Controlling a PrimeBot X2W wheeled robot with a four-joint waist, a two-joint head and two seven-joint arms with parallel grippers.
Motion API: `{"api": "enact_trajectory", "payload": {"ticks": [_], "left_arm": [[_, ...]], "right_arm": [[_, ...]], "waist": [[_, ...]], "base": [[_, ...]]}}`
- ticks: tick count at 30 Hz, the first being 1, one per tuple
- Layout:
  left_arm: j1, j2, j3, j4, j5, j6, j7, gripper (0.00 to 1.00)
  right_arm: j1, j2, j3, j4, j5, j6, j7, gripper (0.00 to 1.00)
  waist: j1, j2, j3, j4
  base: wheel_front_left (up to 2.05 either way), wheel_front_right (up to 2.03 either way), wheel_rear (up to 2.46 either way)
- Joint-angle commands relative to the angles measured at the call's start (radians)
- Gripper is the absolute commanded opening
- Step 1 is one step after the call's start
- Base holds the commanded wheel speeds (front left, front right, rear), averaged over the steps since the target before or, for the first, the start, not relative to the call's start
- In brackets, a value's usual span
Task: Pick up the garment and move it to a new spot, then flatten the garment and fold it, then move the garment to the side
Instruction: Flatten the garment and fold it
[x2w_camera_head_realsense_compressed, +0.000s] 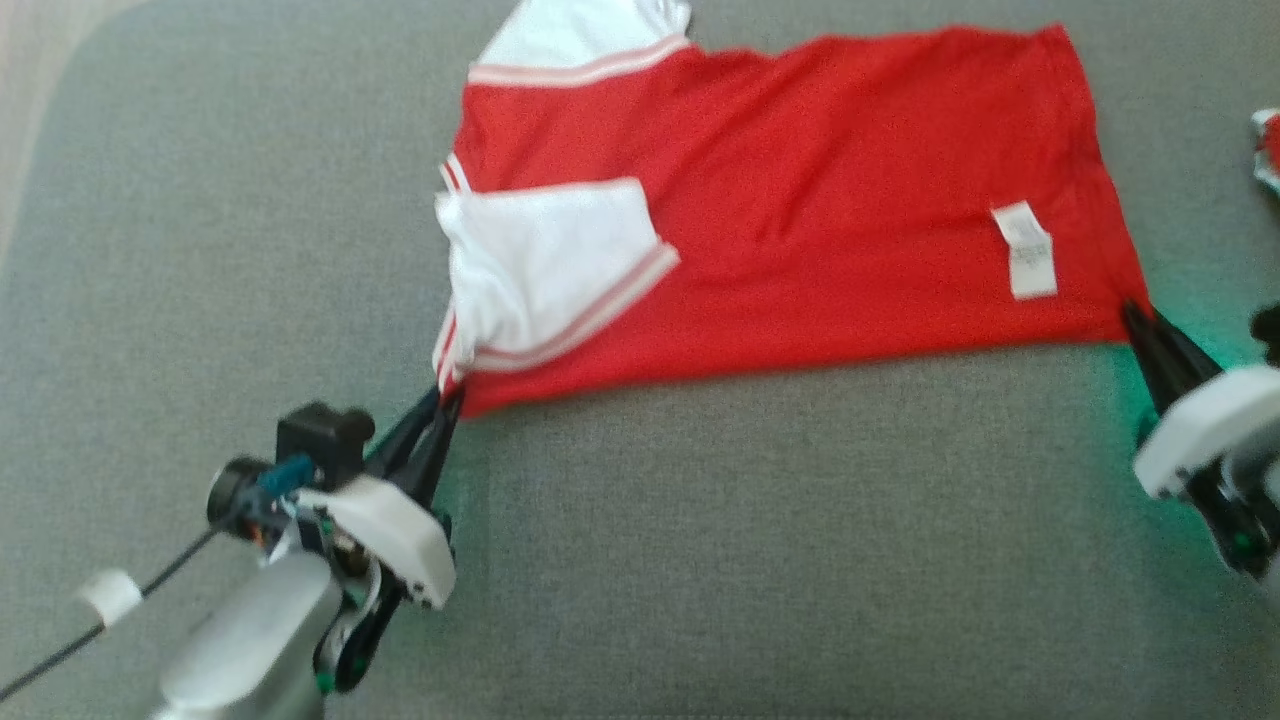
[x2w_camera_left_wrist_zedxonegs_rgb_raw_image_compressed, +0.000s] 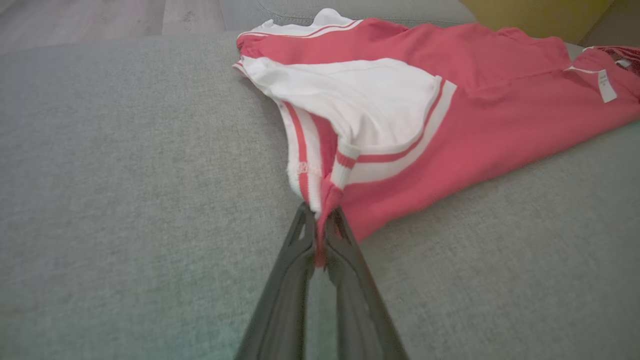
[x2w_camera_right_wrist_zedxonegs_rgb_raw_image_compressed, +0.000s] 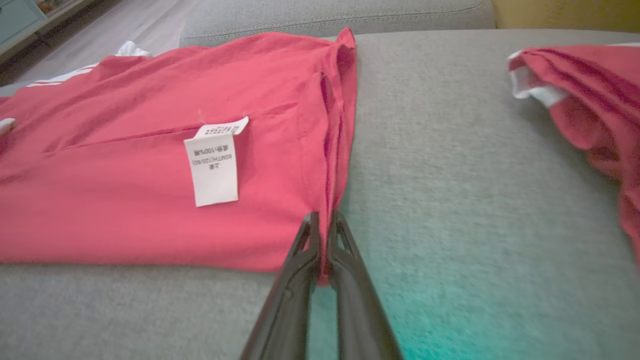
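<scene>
The garment is a red shirt with white, red-striped sleeves, spread across a grey cushion and folded lengthwise, with a white care tag near its right end. My left gripper is shut on the garment's near left corner, where the striped collar edge bunches between the fingers. My right gripper is shut on the near right corner, red hem pinched between the fingers. One white sleeve lies folded over the red body.
The grey cushion surface stretches wide in front of the garment. A second red and white garment lies off to the right, seen at the head view's right edge. Wood floor lies beyond the cushion.
</scene>
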Motion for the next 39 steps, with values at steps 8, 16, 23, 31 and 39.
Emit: {"api": "enact_trajectory", "payload": {"ticks": [8,16,23,31,39], "left_arm": [[0.128,0.082,-0.007,-0.089,0.007,0.038,-0.008,0.00],[0.246,0.122,-0.014,-0.198,-0.008,0.097,-0.003,0.00],[0.248,0.148,-0.011,-0.263,0.002,0.132,0.019,1.00],[0.048,0.215,0.037,-0.367,0.046,0.133,0.116,1.00],[-0.370,0.188,0.065,-0.258,0.005,-0.038,0.355,1.00]], "right_arm": [[0.203,-0.123,0.014,-0.076,0.012,0.007,-0.028,0.00],[0.357,-0.178,-0.043,-0.167,0.020,0.007,-0.033,0.00],[0.432,-0.167,-0.136,-0.216,-0.002,0.007,-0.003,1.00],[0.430,-0.169,-0.278,-0.305,-0.072,0.007,0.024,1.00],[0.346,-0.109,-0.371,-0.443,-0.190,0.007,0.060,1.00]], "waist": [[0.0000,0.0000,-0.087,-0.007],[0.0000,0.0000,-0.095,-0.012],[0.0000,0.0000,-0.080,-0.014],[0.0000,0.0000,-0.020,-0.033],[0.0000,0.0000,0.109,-0.127]], "base": [[0.00,0.00,0.00],[0.00,0.00,0.00],[0.00,0.00,0.00],[0.00,0.00,0.00],[0.00,0.00,0.00]]}}
